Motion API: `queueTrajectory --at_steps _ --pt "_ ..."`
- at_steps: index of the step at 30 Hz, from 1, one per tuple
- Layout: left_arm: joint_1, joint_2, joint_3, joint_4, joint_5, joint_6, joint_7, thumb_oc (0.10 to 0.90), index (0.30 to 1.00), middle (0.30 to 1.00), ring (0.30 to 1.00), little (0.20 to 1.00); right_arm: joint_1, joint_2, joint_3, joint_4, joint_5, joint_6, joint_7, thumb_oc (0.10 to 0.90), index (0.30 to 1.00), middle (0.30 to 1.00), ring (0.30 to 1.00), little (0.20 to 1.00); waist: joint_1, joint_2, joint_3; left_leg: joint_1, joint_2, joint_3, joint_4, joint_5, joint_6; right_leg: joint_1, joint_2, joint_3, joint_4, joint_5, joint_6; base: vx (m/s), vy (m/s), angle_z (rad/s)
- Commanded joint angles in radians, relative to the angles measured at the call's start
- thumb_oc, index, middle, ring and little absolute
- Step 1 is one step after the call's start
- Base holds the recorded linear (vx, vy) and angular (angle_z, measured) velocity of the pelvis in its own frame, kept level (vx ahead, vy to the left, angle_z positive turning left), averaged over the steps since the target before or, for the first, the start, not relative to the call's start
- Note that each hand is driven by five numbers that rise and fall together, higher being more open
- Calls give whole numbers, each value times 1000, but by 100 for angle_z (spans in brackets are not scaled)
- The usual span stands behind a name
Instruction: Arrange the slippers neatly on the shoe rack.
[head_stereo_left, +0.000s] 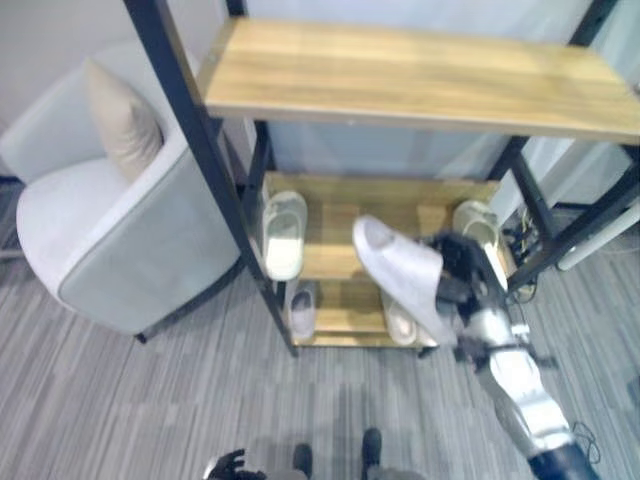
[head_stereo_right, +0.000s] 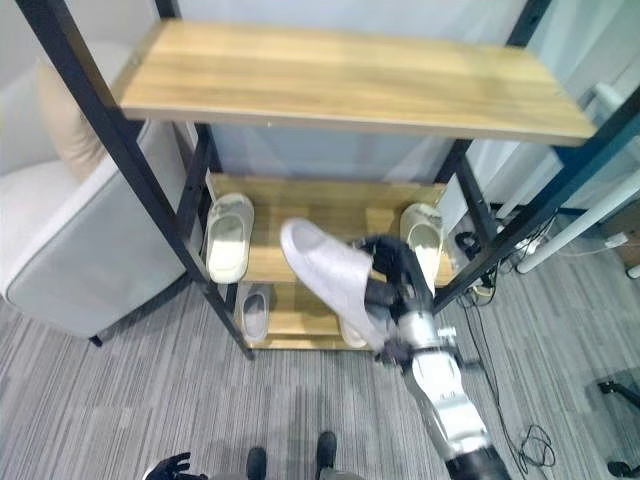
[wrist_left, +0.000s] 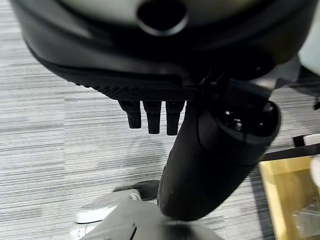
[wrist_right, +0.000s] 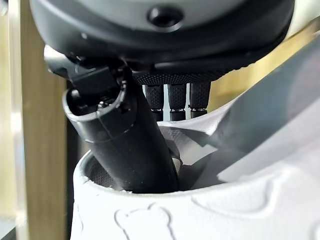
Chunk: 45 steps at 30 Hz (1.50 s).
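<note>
While the right hand (head_stereo_left: 462, 268) sits in front of the shoe rack (head_stereo_left: 400, 75), it pinches a white slipper (head_stereo_left: 400, 272): thumb inside the opening, fingers (wrist_right: 176, 100) curled on the outside, per the right wrist view. The slipper hangs tilted in the air, heel up and toward the robot's left, in front of the middle shelf, not touching it. Slipper count: five. One held, two cream ones on the middle shelf at left (head_stereo_left: 283, 232) and right (head_stereo_left: 478, 228), two on the bottom shelf, a grey one (head_stereo_left: 302, 310) and a pale one (head_stereo_left: 398, 320) partly hidden behind the held slipper. Left hand (head_stereo_left: 228, 466) low by the robot, fingers spread, holding nothing. One armchair (head_stereo_left: 110, 230) with one cushion (head_stereo_left: 120, 120) left of the rack.
</note>
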Motion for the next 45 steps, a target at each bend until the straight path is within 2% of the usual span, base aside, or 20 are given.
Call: queueTrajectory --at_steps 1,8,14,15,16,19,20,23,24,25,26,28,34,35,37,38,39,41,42,45 --pt "-15 -17 37 30 -87 -34 -11 800 900 900 900 900 54 22 -74 -122 56 -77 76 400 300 300 300 300 -13 14 -88 74 7 -6 5 -78 -11 125 -17 1 69 -172 56 64 -9 -4" --pt "25 9 83 -158 -273 -52 35 800 900 900 900 900 209 42 -49 -144 157 -39 109 400 300 300 300 300 -25 18 -119 121 12 -26 -7 -75 -16 163 -20 -17 97 -197 54 27 -44 -1" --pt "60 1 52 -269 -373 -72 66 800 900 900 900 900 214 69 7 -145 282 -60 96 400 300 300 300 300 -22 22 -86 81 29 -56 3 -47 -25 124 -14 -30 141 -208 41 -94 -95 13" --pt "64 0 34 -302 -385 -80 72 800 900 900 900 900 205 76 6 -138 276 -71 75 400 300 300 300 300 -21 16 -64 35 31 -61 46 -46 -30 108 -15 -32 148 -210 35 -281 -131 35" --pt "64 21 41 -287 -368 -85 22 800 900 900 900 900 188 89 -15 -105 281 -91 61 400 300 300 300 300 -12 2 -17 -89 33 -60 215 -60 -57 90 -24 -62 158 -223 17 -282 -130 45" --pt "64 30 28 -345 -363 -121 92 800 900 900 900 900 203 82 -25 -129 259 -114 30 400 300 300 300 300 -15 -7 2 -160 41 -48 299 -50 -72 80 -31 -86 167 -226 12 -166 -79 101" --pt "75 15 -15 -445 -384 -124 87 800 900 900 900 900 195 66 -24 -134 243 -105 22 400 300 300 300 300 -9 -7 27 -256 67 -19 351 -27 -68 74 -39 -114 177 -243 8 -41 14 68" --pt "103 14 -31 -463 -369 -111 67 800 900 900 900 900 177 56 -12 -107 234 -99 35 400 300 300 300 300 8 -3 19 -306 76 -22 270 3 -58 65 -36 -111 176 -250 15 87 92 17" --pt "125 22 -39 -488 -355 -100 61 800 900 900 900 900 158 32 -4 -106 215 -88 37 400 300 300 300 300 42 -3 30 -358 82 -52 198 69 -66 72 -31 -101 170 -252 17 91 79 -13" --pt "125 22 -39 -488 -355 -99 61 800 900 900 900 900 158 32 -4 -106 215 -88 37 400 300 300 300 300 42 -3 30 -358 82 -52 198 69 -66 72 -31 -101 170 -252 17 224 200 -21" --pt "133 28 -26 -469 -351 -103 48 800 900 900 900 900 160 18 3 -111 178 -79 53 400 300 300 300 300 57 2 22 -336 81 -79 113 93 -68 80 -24 -82 164 -263 27 133 121 -32" --pt "117 29 -15 -399 -303 -98 39 800 900 900 900 900 179 17 14 -106 153 -68 87 400 300 300 300 300 44 1 -3 -318 70 -74 99 97 -61 95 -38 -65 159 -265 42 302 291 -79" --pt "79 21 -17 -211 -180 -91 44 800 900 900 900 900 172 25 64 -78 178 -63 142 400 300 300 300 300 37 -17 -33 -281 35 -16 125 47 -27 85 -103 -20 179 -237 83 214 274 -28" --pt "46 29 3 -167 -184 -91 56 800 900 900 900 900 152 33 92 -47 195 -56 165 400 300 300 300 300 33 -19 -33 -256 23 19 123 21 -7 40 -128 -4 236 -200 101 102 234 -40" --pt "27 40 13 -161 -190 -94 64 800 900 900 900 900 135 34 114 -29 208 -55 177 400 300 300 300 300 31 -11 -21 -230 23 54 117 8 9 -13 -150 -21 332 -153 110 70 223 -36" --pt "26 40 13 -161 -190 -94 64 800 900 900 900 900 134 34 114 -29 208 -55 177 400 300 300 300 300 32 -11 -20 -230 23 55 116 8 10 -15 -150 -19 334 -154 110 82 202 -62" --pt "24 55 11 -180 -174 -98 66 800 900 900 900 900 143 34 123 -34 213 -52 193 400 300 300 300 300 27 0 -7 -198 20 72 109 -6 22 -56 -155 -35 419 -136 107 103 184 -61" --pt "25 58 7 -194 -168 -102 65 800 900 900 900 900 150 32 127 -37 224 -52 204 400 300 300 300 300 19 3 3 -174 18 75 101 -13 25 -78 -145 -33 431 -138 98 101 136 -44" --pt "19 64 3 -189 -159 -106 62 800 900 900 900 900 155 29 134 -34 237 -49 213 400 300 300 300 300 5 5 19 -152 13 75 91 -21 25 -111 -112 -38 383 -148 82 136 19 -26" --pt "4 57 -5 -153 -150 -107 61 800 900 900 900 900 150 24 155 -20 246 -52 215 400 300 300 300 300 -4 -2 33 -120 4 87 79 -36 20 -136 -100 -77 274 -111 89 120 -19 -9"
